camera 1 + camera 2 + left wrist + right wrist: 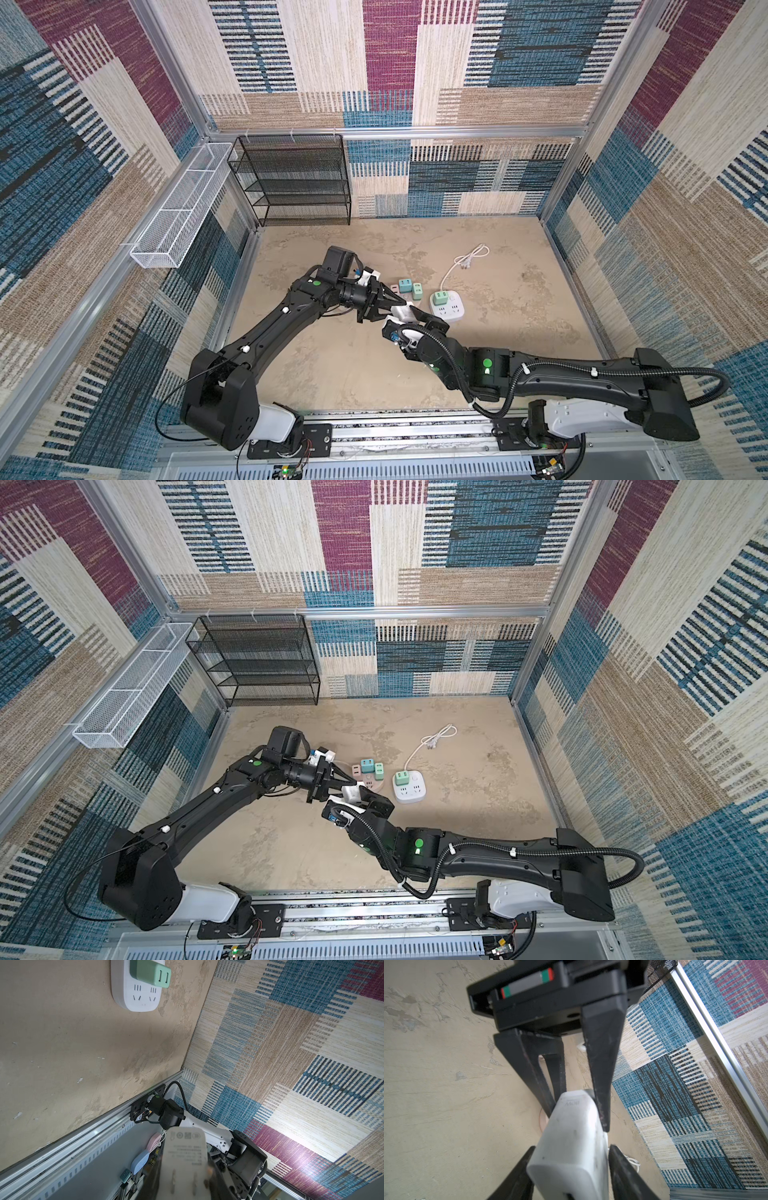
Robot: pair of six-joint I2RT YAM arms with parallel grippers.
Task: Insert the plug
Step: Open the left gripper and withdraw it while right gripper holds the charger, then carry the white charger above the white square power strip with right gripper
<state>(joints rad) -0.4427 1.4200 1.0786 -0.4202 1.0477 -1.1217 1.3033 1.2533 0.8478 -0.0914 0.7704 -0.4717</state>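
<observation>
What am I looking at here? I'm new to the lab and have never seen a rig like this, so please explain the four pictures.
The machine is two black robot arms, the left arm and the right arm, in a carpet-walled booth. Two pictures come from two overhead cameras and look nearly identical. The other two come from a camera on each arm's wrist.

On the tan table lie a white power strip with a green adapter plugged in, a pink strip carrying small adapters, and a white cord.

The left gripper is shut on a white charger, held above the table. The right gripper has its fingers on either side of the same charger. Whether they grip it I cannot tell.
</observation>
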